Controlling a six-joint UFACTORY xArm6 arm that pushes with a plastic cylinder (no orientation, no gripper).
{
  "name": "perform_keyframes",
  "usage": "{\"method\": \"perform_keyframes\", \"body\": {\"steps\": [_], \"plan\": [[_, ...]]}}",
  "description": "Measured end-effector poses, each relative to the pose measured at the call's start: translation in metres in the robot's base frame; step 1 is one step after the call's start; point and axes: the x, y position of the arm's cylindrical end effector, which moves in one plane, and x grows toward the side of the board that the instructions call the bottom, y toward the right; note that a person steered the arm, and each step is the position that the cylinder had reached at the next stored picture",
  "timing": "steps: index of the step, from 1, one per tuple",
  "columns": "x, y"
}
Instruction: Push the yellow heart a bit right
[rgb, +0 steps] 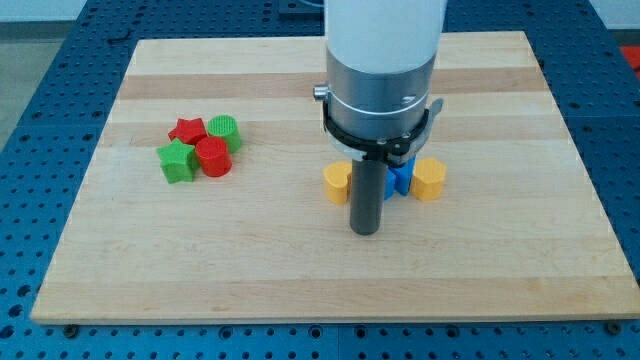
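A yellow heart (336, 182) lies near the middle of the wooden board (330, 270). My tip (365, 230) rests on the board just below and to the right of it, close but apart. The rod rises in front of a blue block (401, 178), partly hiding it; its shape cannot be made out. A second yellow block (429, 180), a hexagonal prism, sits to the right of the blue one.
At the view's left stands a tight cluster: a red star (187, 130), a green cylinder (225, 132), a green star (177, 160) and a red cylinder (212, 157). The arm's large white and grey body (383, 70) hides the board behind it.
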Motion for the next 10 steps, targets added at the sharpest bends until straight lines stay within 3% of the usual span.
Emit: {"method": "perform_keyframes", "body": {"steps": [3, 6, 7, 10], "plan": [[-0.023, 0.001], [0.022, -0.027], [0.022, -0.057], [-0.004, -0.059]]}}
